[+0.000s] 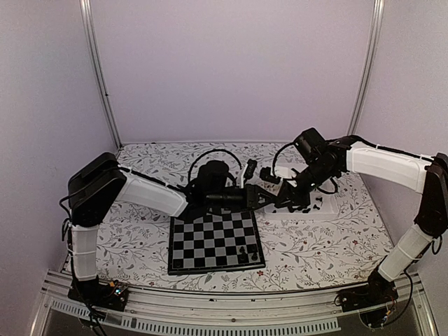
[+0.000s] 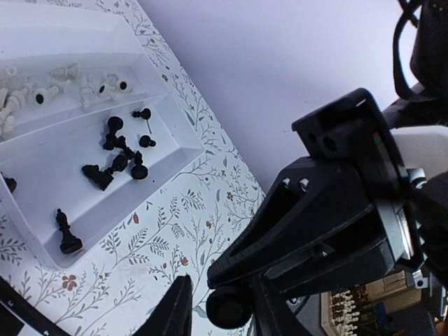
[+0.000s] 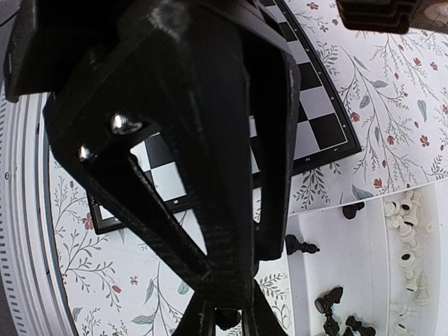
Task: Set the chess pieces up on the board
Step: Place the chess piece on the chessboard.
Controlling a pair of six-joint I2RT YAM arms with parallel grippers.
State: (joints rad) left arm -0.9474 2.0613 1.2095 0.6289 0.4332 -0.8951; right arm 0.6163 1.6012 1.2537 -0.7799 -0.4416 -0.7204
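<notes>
The board (image 1: 215,241) lies in front of the arms with two black chess pieces (image 1: 241,253) at its near right. Both grippers meet above the table between the board and the white tray (image 1: 311,211). My right gripper (image 1: 288,201) (image 3: 227,311) is shut on a black chess piece (image 2: 227,308) (image 3: 226,320). My left gripper (image 1: 268,197) (image 2: 222,299) is open, with its fingers (image 2: 171,311) on either side of that piece. One finger still stands apart from the piece. The left gripper's black body (image 3: 196,140) hides much of the right wrist view.
The tray (image 2: 42,189) has two compartments. One holds several loose black pieces (image 2: 115,150) (image 3: 301,246) and the other holds white ones (image 2: 56,87) (image 3: 406,238). The board's corner (image 3: 315,105) lies close to the tray's edge. A floral cloth (image 1: 140,231) covers the table.
</notes>
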